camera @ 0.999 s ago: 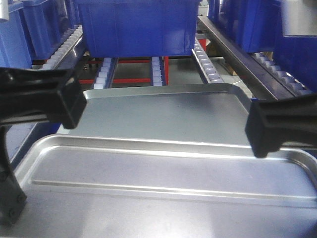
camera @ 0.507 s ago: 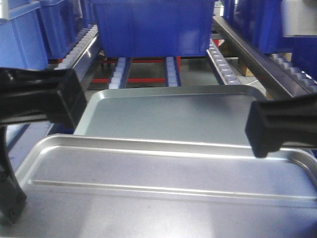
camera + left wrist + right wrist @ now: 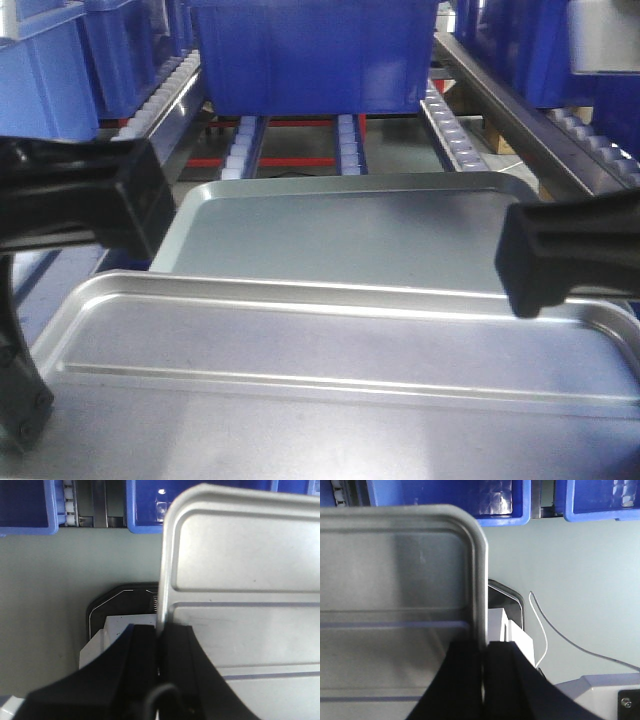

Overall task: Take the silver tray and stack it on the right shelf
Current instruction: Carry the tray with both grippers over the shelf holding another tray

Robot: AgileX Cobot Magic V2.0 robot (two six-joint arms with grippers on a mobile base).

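Note:
I hold the silver tray (image 3: 330, 350) level and low in the front view, its two long ridges running across. My left gripper (image 3: 140, 215) is shut on its left rim, and my right gripper (image 3: 525, 265) is shut on its right rim. In the left wrist view the black jaws of the left gripper (image 3: 160, 630) pinch the edge of the tray (image 3: 240, 555). The right wrist view shows the right gripper (image 3: 484, 647) clamping the edge of the tray (image 3: 395, 570) the same way. Just ahead lies the right shelf (image 3: 240, 150) with its white roller rails.
A second metal tray (image 3: 340, 225) lies flat on the shelf rollers right beyond the held one. Behind it stands a big blue bin (image 3: 310, 60). More blue bins flank it at left (image 3: 40, 80) and right (image 3: 520, 50). A steel side rail (image 3: 500, 100) runs diagonally on the right.
The shelf, the blue bin and the far tray have shifted to the right in the front view. The held tray and both grippers keep their places in the picture.

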